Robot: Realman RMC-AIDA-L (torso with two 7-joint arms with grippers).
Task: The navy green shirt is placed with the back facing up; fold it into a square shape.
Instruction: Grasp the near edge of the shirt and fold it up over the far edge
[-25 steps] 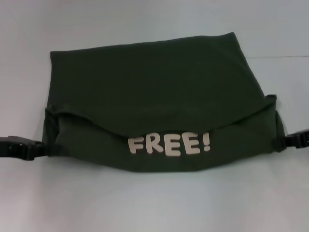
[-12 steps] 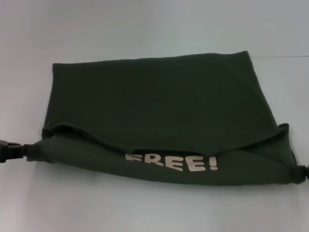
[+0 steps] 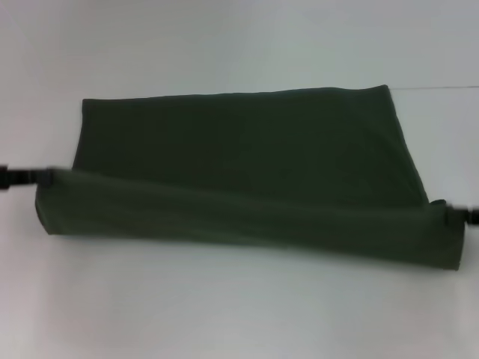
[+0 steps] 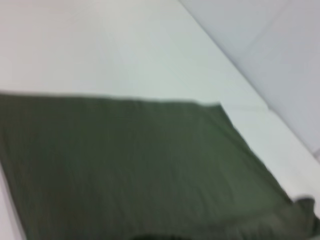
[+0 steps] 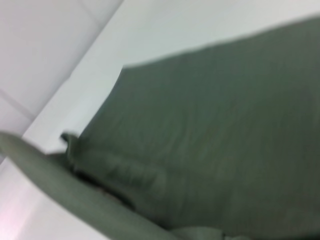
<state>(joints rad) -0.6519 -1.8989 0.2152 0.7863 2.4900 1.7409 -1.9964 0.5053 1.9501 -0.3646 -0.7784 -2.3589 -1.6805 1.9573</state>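
Head view: the navy green shirt (image 3: pixel 247 179), a soft, matte, dark olive cloth, lies on a smooth pale table (image 3: pixel 239 314). Its far portion rests flat as a broad, roughly rectangular panel with a straight far edge and square far corners. Its near portion is doubled over into a long, rounded band that runs from left to right across the near side, slightly lower at the right end; only plain cloth shows, without print.

The left gripper (image 3: pixel 34 177) sits at the left end of that band and the right gripper (image 3: pixel 449 217) at the right end, each at the cloth's edge. Each claw appears clamped on its end of the fold, though the fingers themselves are blurred.

Left wrist view: the shirt (image 4: pixel 125 165) appears as a flat, faintly ribbed sheet with one far corner against the white surface (image 4: pixel 100 45).

Right wrist view: the cloth (image 5: pixel 210 130) spreads flat, with a lifted, curved fold (image 5: pixel 60 185) nearest the camera and small creases beside it.
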